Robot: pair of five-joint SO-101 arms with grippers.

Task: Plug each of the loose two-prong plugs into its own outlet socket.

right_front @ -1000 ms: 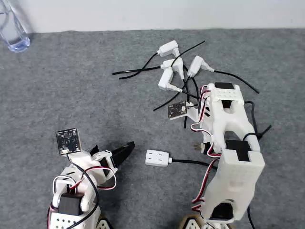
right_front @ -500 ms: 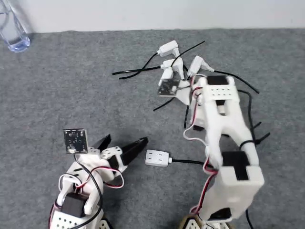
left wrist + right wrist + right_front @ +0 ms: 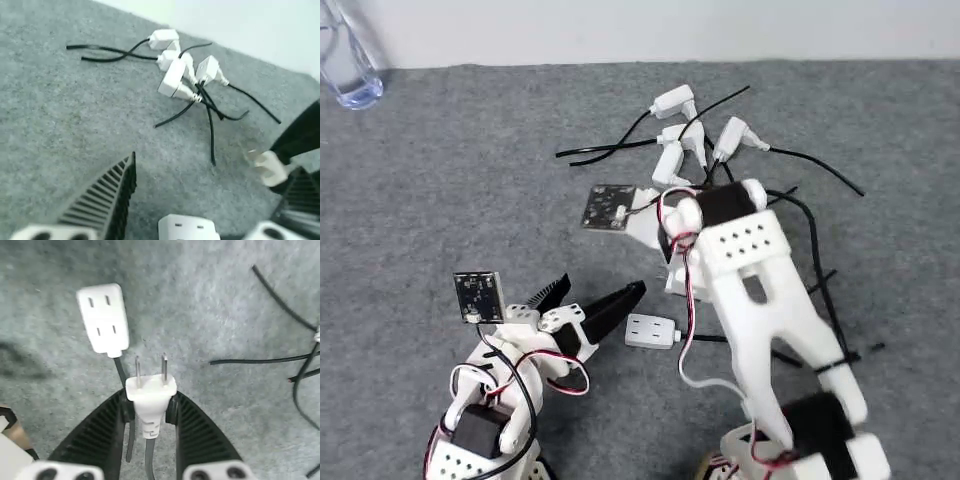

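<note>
Pinching a likely light, rigid plug by its body, right gripper hovers near outlet socket; left gripper gapes open.

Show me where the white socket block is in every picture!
High view: socket block on the carpet, bottom middle.
Left wrist view: seen between the left gripper's two fingers.
Right wrist view: just beyond the held plug's prongs.
Shared landmark: that plug, also in the left wrist view.
</note>
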